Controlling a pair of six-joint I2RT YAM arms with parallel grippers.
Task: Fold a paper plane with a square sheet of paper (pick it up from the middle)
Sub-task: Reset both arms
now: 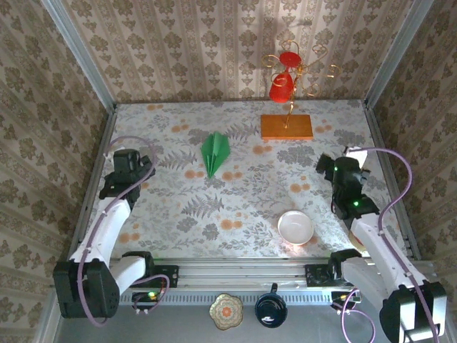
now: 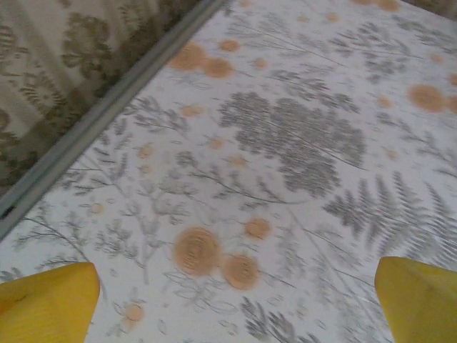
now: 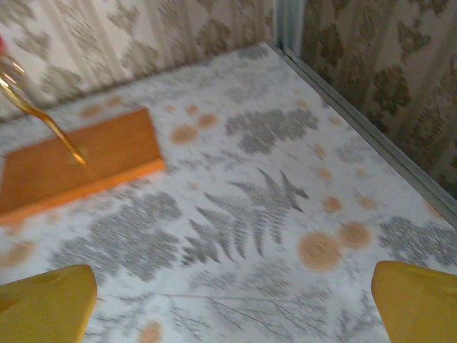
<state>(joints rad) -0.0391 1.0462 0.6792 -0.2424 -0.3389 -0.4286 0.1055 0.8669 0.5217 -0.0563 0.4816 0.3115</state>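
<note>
Looks finished: paper plane (image 1: 215, 153) lying flat on the worktop (image 1: 250, 207) near the orange wooden slab (image 1: 286, 126), left gripper (image 2: 232, 304) and right gripper (image 3: 232, 304) both spread wide, empty, well clear.

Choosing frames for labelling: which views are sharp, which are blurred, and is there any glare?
Top external: sharp and evenly lit, the paper plane crisp, with a small bright glare at the near rim of the white bowl. Left wrist: soft, the tablecloth pattern smeared. Right wrist: blurred too, the edges of the orange slab fuzzy.
</note>
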